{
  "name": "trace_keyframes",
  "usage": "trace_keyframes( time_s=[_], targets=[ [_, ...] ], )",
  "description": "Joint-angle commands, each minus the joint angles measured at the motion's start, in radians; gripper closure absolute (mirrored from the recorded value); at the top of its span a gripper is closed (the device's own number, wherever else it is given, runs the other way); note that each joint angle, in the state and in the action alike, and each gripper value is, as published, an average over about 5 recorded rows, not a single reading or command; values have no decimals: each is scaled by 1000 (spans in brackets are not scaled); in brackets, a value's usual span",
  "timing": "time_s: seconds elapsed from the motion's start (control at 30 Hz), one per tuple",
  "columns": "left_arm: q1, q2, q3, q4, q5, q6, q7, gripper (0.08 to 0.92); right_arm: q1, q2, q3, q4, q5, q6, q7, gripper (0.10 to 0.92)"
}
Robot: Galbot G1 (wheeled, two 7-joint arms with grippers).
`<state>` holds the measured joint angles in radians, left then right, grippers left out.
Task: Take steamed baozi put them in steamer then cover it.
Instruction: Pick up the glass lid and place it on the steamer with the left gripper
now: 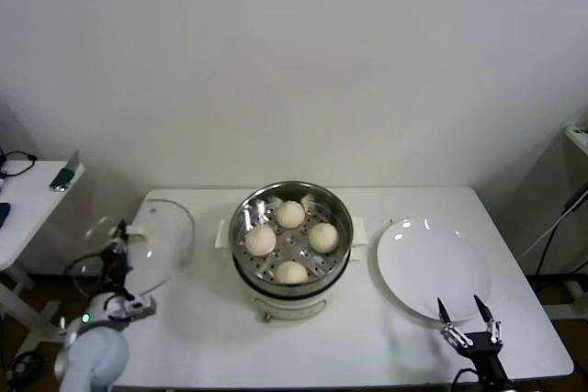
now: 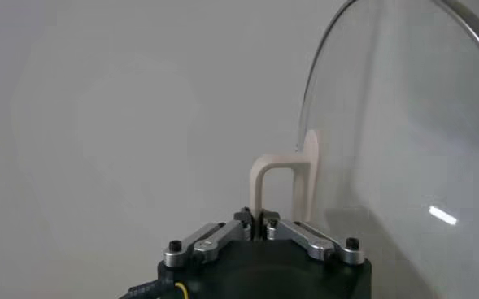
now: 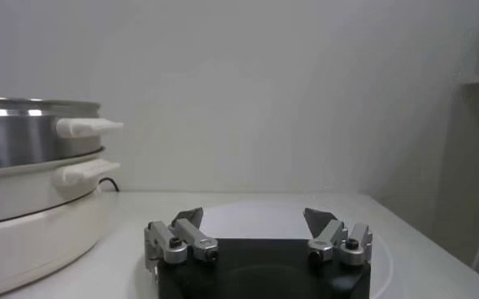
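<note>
Here, four steamed baozi (image 1: 291, 215) inside the steamer (image 1: 336, 209) at table (image 1: 367, 337) centre. Left gripper (image 2: 259, 221) pinching the cover (image 1: 165, 236) by its handle, lid raised off the table's left edge. Right gripper (image 1: 469, 319) spread wide at the white plate (image 1: 432, 263)'s near rim.

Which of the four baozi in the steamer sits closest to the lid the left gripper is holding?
The left-hand baozi in the steamer: it lies on the side facing the cover held by the left gripper; the other three sit farther right.
</note>
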<state>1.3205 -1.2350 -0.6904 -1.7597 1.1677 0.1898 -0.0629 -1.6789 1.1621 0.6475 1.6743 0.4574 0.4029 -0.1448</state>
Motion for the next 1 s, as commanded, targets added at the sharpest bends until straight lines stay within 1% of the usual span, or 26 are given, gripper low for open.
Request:
trace_keyframes(
  time_s=[0.03,0.13,0.2,0.27,0.43,0.6,0.8,1.0],
  targets=[
    [-15,217,25,-309,-205,225,161,856,7,-1,0,1,-18,-13,5,203],
    [-28,222,97,-357,-195,292,185,856,15,2,-1,2,-21,-17,7,203],
    [-39,203,162,-373,-162,330,199,856,22,4,-2,0,-24,-20,8,203],
    [-57,170,228,-379,-110,354,213,856,29,6,-4,-4,-26,-21,8,203],
    [-124,57,380,-356,47,378,251,856,47,7,-10,-12,-30,-19,8,203],
    [-189,-21,517,-332,149,416,316,856,54,4,-17,-20,-29,-10,8,203],
    [-223,-97,608,-296,202,464,372,856,56,-7,-22,-37,-21,10,11,203],
    [-216,-187,658,-263,293,456,380,856,62,-17,-25,-42,-6,20,13,203]
  ],
)
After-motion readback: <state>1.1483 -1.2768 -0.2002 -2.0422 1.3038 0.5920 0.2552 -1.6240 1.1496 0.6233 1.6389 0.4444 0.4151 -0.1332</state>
